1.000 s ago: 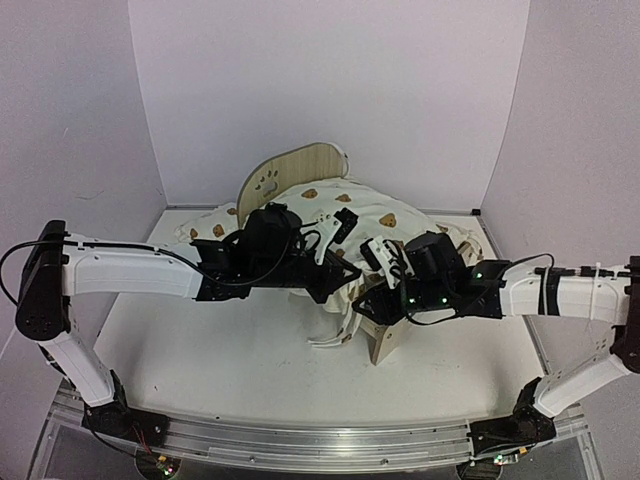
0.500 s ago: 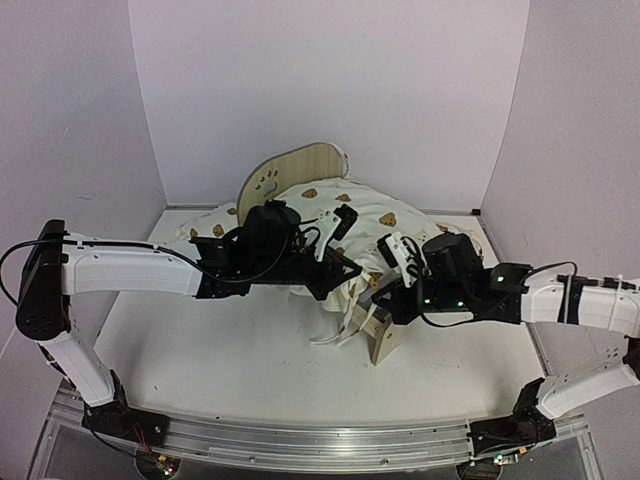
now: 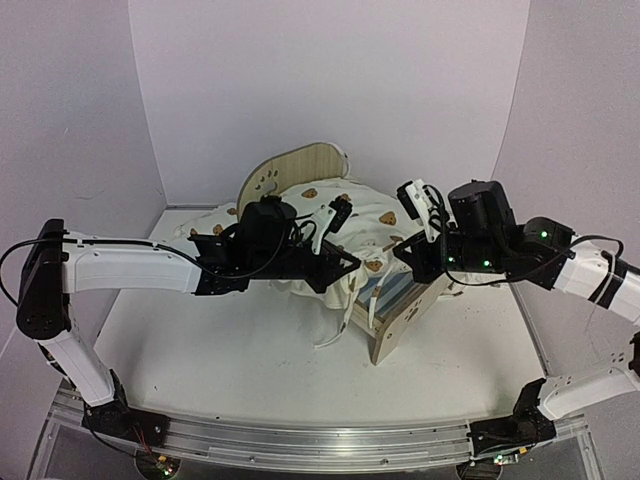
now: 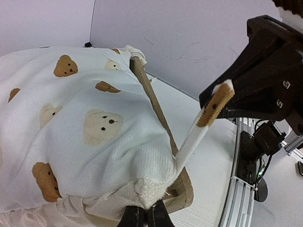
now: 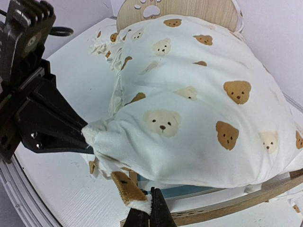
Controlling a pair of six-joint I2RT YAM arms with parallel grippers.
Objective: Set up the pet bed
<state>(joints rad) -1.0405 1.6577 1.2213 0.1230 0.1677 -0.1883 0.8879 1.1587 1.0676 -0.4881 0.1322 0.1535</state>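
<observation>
The pet bed [image 3: 300, 165] sits straight ahead of me, a little past centre. Its light plywood headboard [image 5: 199, 7] stands upright at the far end, with a paw print [image 3: 267, 183] cut through it. The rounded footboard [image 3: 405, 320] at my end leans outward and seems slightly tipped up. A strip of blue-and-white striped base [image 3: 385, 292] shows, and the cushion [image 3: 350, 215] hides the rest.

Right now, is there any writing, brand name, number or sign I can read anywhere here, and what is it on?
No words, brand names or numbers can be read in any of the views.
The only marks are pictures: paw-print cutouts in the wooden headboard and footboard of the pet bed, and bear faces printed on the cushion.
</observation>
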